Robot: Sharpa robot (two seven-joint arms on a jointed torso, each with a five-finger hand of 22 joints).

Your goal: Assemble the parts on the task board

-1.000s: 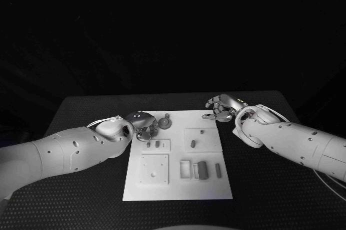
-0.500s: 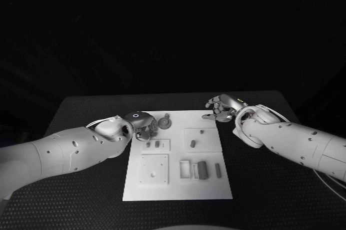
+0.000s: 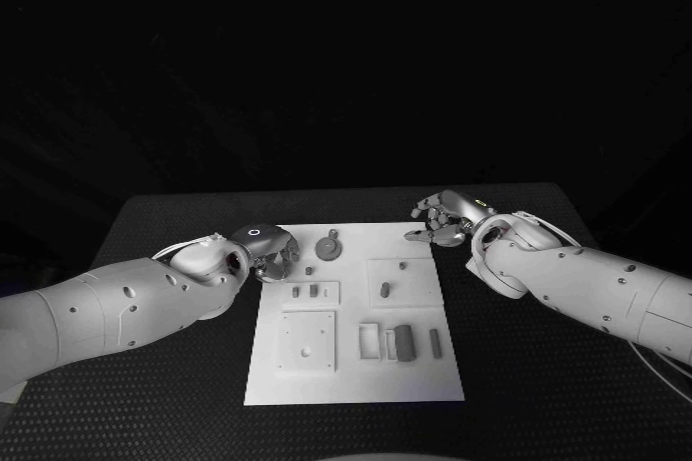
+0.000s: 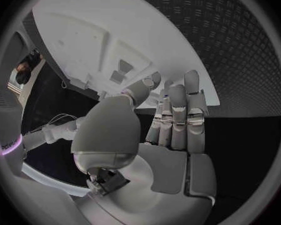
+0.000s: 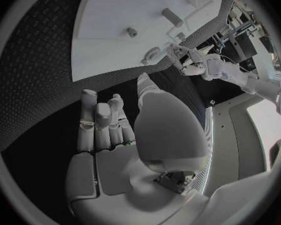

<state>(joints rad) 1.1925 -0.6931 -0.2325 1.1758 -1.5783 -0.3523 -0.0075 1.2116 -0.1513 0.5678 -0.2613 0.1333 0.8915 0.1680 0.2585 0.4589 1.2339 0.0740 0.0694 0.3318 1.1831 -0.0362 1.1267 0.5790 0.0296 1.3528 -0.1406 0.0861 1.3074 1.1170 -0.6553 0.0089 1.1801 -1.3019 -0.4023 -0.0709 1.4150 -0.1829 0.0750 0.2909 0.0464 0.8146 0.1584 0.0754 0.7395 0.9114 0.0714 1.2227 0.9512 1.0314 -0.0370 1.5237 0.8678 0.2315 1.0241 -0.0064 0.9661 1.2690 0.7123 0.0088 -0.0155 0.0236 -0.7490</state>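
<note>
Left hand (image 3: 257, 249) drawn back left to the board's edge, fingers straight, holding nothing, right hand (image 3: 446, 218) empty at far right corner, fingers loosely apart.

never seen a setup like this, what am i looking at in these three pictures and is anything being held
It is a robot with two white arms ending in silver hands, working at a black table. The square picture comes from a camera on its head; the two round ones come from cameras on its wrists, looking past each hand. The white plate in the middle is the task board, with small grey parts on it. The left hand is at the board's left edge, the right hand at its far right corner. Both look empty, fingers apart.
</note>
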